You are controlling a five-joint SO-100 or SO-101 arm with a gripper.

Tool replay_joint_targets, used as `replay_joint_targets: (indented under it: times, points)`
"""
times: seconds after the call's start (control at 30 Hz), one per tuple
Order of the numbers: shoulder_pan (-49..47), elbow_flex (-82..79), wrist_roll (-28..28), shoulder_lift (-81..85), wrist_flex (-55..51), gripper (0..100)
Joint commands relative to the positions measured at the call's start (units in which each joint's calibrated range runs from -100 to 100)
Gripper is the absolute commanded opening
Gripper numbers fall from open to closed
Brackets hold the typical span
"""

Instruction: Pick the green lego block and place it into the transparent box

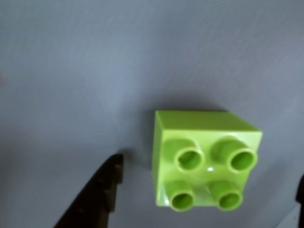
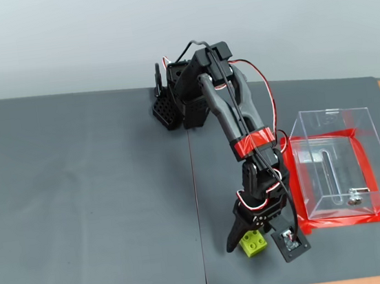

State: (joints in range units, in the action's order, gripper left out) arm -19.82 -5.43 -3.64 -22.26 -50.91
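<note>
The block point(image 2: 253, 243) sits studs-up on the grey mat point(image 2: 86, 196) near its front edge, well left of the box point(image 2: 338, 158) in the fixed view. The gripper point(image 1: 209, 190) is spread wide and grips nothing — in the wrist view 1 dark finger point(image 1: 97, 194) stands just left of the block, apart from it, the other barely showing at the right edge, so the block lies between them. The block is square, with no long axis; its 4 studs face the camera. Closing looks like the next step. No writing is legible anywhere.
</note>
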Motion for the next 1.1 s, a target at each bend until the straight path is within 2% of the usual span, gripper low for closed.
replay_joint_targets:
  times: [0.0, 0.73, 1.07]
  points:
    - [0.76, 2.95, -0.14, 0.34, 0.56, 40]
    - [0.76, 3.04, -0.29, -1.1, 2.91, 39]
    - [0.76, 3.04, -0.19, -1.1, 2.91, 11]
